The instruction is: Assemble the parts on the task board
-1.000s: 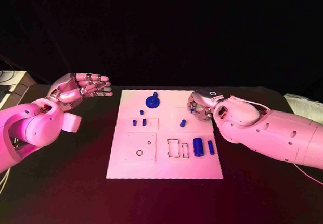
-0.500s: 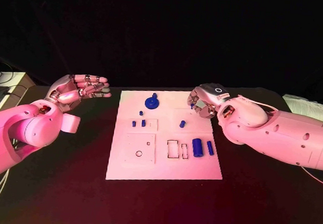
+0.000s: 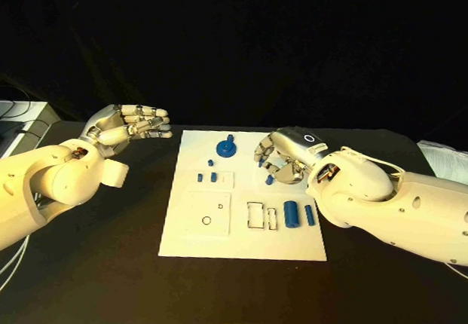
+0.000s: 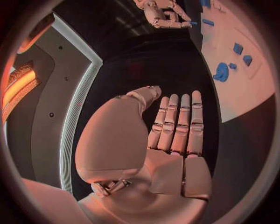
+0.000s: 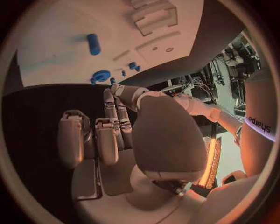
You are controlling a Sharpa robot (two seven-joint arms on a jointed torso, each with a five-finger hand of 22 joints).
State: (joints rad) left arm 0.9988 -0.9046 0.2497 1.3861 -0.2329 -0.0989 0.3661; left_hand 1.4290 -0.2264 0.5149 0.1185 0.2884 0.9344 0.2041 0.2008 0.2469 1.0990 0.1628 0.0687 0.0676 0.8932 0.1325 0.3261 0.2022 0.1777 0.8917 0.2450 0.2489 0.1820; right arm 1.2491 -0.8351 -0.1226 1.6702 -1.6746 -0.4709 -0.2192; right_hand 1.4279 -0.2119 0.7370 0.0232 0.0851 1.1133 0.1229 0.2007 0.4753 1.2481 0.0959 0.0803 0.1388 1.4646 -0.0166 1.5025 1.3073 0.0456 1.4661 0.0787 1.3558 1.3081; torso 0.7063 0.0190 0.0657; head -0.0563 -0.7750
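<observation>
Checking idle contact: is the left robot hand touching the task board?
Apart. Head view shows black table between the left robot hand and the task board.

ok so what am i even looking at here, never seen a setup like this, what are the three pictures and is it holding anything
This is a two-armed robot at a black table, each white arm ending in a silver many-fingered hand. The head view comes from a camera on its head, looking down. The two round pictures come from fisheye cameras at the wrists, each looking out past its own palm. In the middle lies a white task board with small blue parts: a round knobbed piece near the far edge, a few short pegs and a larger cylinder. The left hand hangs beside the board, fingers apart, holding nothing. The right hand hovers over the board with fingers curled; it appears to hold a small blue peg.
</observation>
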